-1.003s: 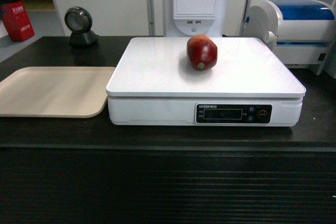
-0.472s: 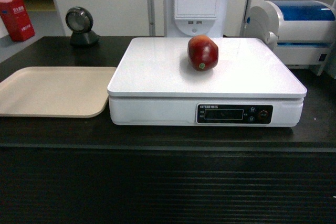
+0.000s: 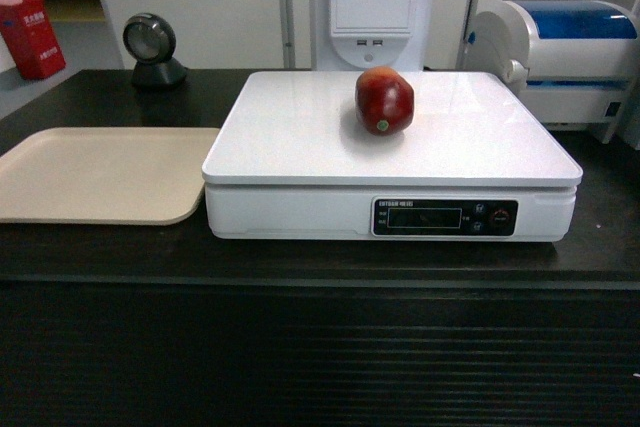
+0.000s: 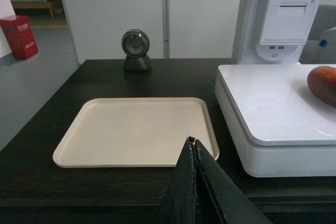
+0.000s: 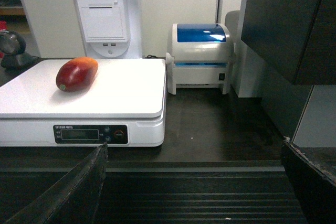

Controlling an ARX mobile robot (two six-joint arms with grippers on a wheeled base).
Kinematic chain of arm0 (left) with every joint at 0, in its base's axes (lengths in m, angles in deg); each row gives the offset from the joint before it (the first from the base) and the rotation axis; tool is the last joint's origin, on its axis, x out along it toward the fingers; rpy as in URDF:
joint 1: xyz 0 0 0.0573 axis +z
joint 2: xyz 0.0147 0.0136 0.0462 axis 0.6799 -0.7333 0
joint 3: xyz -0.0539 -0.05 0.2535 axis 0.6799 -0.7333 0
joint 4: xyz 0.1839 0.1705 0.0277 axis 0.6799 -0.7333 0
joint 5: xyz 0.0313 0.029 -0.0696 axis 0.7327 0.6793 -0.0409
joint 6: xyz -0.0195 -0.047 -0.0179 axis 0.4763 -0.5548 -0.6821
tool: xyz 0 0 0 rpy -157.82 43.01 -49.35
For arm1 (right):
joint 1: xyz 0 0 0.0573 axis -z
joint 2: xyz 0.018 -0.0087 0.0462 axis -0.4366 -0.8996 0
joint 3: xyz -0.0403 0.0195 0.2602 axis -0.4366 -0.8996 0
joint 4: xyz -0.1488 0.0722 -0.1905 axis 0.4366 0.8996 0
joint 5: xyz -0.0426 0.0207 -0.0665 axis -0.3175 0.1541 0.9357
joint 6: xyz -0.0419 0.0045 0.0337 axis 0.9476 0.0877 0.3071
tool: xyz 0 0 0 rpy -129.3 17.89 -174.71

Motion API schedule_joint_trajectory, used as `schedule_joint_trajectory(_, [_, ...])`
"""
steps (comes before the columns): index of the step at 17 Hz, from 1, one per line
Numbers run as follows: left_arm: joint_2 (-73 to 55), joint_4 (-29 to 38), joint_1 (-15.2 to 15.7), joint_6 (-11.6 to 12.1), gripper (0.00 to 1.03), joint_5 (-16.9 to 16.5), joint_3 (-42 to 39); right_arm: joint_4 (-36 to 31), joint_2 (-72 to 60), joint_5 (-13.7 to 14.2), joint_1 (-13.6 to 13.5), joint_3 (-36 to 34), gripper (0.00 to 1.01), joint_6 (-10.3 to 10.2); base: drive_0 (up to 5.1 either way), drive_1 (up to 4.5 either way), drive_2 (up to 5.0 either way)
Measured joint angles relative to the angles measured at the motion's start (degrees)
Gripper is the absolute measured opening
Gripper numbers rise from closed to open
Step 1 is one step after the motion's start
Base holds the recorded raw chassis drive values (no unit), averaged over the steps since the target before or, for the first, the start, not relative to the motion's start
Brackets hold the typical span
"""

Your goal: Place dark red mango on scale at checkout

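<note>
Black and glossy, the checkout tabletop (image 3: 100,247) carries the flat white square scale (image 3: 300,137), with the glossy dark red mango (image 3: 384,100) lying on its platform, toward the back. Beside the scale sits a shallow beige tray (image 3: 90,172). The left pincer (image 4: 193,145) hangs back with its fingers pressed together on nothing; the right pincer (image 5: 194,153) is spread wide, empty. Being rounded, the mango could roll if either arm knocks the scale.

Head faces the scale (image 3: 392,147) front-on — wrist views flank it, low.
</note>
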Motion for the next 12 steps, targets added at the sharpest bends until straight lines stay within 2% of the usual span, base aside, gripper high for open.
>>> schedule_joint_trajectory(5, [11.3, -6.97, 0.0, -0.02, 0.02, 0.0, -4.39, 0.0, 0.0, 0.0, 0.0, 0.0, 0.98, 0.0, 0.0, 0.0, 0.0])
schedule_joint_trajectory(6, [11.82, -4.39, 0.0, 0.0, 0.02, 0.02, -5.77, 0.0, 0.0, -0.02, 0.0, 0.0, 0.98, 0.0, 0.0, 0.0, 0.0])
schedule_joint_trajectory(12, [24.5, -16.55, 0.0, 0.0, 0.02, 0.0, -7.3, 0.0, 0.0, 0.0, 0.0, 0.0, 0.98, 0.0, 0.0, 0.0, 0.0])
